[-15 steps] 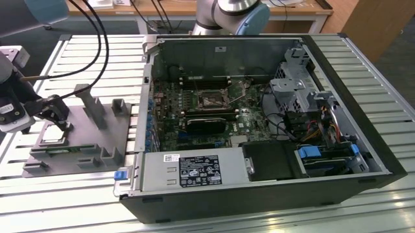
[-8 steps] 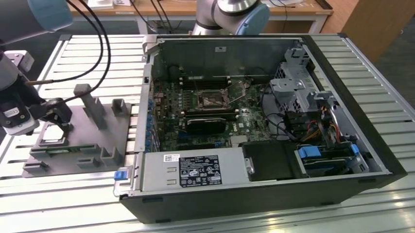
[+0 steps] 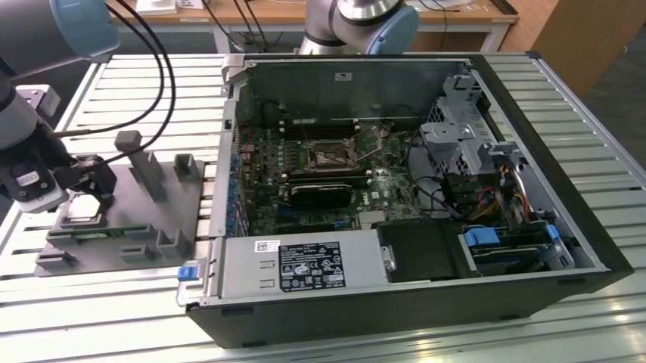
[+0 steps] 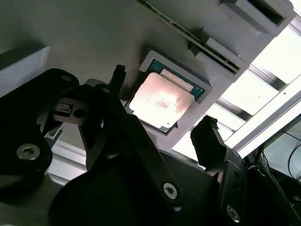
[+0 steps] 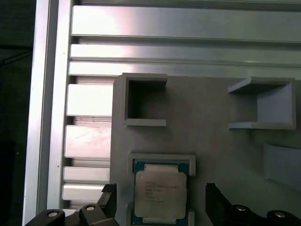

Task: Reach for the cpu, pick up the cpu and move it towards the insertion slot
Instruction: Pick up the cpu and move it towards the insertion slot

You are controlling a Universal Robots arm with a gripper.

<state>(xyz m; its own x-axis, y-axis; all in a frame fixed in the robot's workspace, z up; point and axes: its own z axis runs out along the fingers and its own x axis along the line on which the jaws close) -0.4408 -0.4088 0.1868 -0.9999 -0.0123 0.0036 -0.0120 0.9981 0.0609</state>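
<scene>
Exterior view: cpu perhaps among posts

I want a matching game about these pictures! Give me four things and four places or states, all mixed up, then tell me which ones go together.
Things:
1. cpu
2. gripper
3. insertion slot
4. grey holder

Places or states:
A. inside the open computer case
B. on the slatted table, beside the computer case
C. open, straddling the cpu without touching it
D. lying in a square pocket of the grey holder

Pairs: 1-D, 2-C, 3-A, 4-B
</scene>
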